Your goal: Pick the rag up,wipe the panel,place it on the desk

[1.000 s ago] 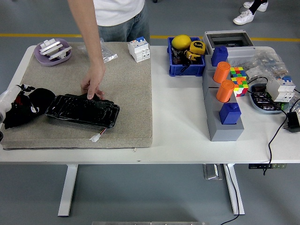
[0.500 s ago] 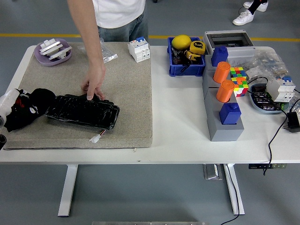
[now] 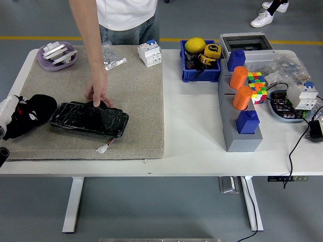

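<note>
Currently the left hand (image 3: pixel 21 117) sits at the far-left edge of the beige mat (image 3: pixel 136 96), and its dark fingers merge with the black rag (image 3: pixel 39 108) bunched there, so whether they pinch the cloth or merely lie curled against it cannot be told; the grasp looks likely but unconfirmed. Rag pos.: on the mat, touching or just beside the left end of the black panel (image 3: pixel 90 119), which lies flat and slightly skewed near the mat's front edge. A person's hand (image 3: pixel 98 92) presses down on the panel's far edge, prob. to steady it. Right arm: not in view. Step in hand, as judged: start of the wipe. Procedure: keep the rag flat under the palm, stroke left to right along the panel's long axis, light downward load only, so the panel does not slide toward the front. Stop short of the person's fingers; work the near half first. Avoid snagging the small white connector (image 3: pixel 103 148) at the panel's front-right corner. Clearance: open mat beyond and to the right of the panel gives room for the stroke and later set-down; the purple dish (image 3: pixel 57 55) at the far-left corner is well apart. Left and front mat edges are near, so margin there is limited.
</note>
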Controlling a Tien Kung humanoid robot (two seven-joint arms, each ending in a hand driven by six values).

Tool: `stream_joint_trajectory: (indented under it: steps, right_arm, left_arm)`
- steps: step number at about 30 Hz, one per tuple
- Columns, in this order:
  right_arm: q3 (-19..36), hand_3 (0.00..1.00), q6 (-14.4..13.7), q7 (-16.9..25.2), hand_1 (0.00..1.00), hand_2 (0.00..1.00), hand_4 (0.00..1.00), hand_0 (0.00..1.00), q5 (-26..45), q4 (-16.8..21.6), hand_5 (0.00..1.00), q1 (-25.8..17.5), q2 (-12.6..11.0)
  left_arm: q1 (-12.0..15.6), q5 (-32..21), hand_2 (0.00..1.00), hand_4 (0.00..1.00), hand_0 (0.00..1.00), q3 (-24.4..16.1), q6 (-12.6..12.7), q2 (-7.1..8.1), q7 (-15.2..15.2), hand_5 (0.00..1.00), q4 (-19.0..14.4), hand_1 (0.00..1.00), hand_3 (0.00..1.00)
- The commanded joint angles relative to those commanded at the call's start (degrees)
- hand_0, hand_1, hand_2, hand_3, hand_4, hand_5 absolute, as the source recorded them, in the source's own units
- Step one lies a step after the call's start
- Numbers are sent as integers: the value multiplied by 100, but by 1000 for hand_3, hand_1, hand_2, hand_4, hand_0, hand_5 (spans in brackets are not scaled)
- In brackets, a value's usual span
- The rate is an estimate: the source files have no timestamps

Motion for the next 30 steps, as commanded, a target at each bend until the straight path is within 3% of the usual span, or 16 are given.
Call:
stream_joint_trajectory:
  steps: [6,10,14,20,30]
  right_arm:
    - [-28,630,22,-7,489,685,998,787,38,-8,522,-4,-4]
    - [-80,631,41,-16,489,685,998,787,89,-23,522,-11,-11]
    - [-88,631,48,-15,489,685,998,787,98,-27,522,-18,-6]
    - [-107,632,50,-16,489,685,998,787,108,-27,522,-17,-7]
    - [-171,632,69,-19,489,685,998,788,184,-43,522,-28,-13]
  left_arm:
    - [303,352,548,108,229,-640,325,-74,200,2,-595,200,539]
    - [522,512,569,105,225,-755,471,-148,291,2,-1076,185,549]
    - [638,546,569,105,225,-731,575,-267,279,2,-1274,185,549]
    - [711,526,568,96,226,-598,658,-465,277,2,-1299,181,552]
    - [813,598,578,95,230,-305,780,-625,401,2,-1695,174,552]
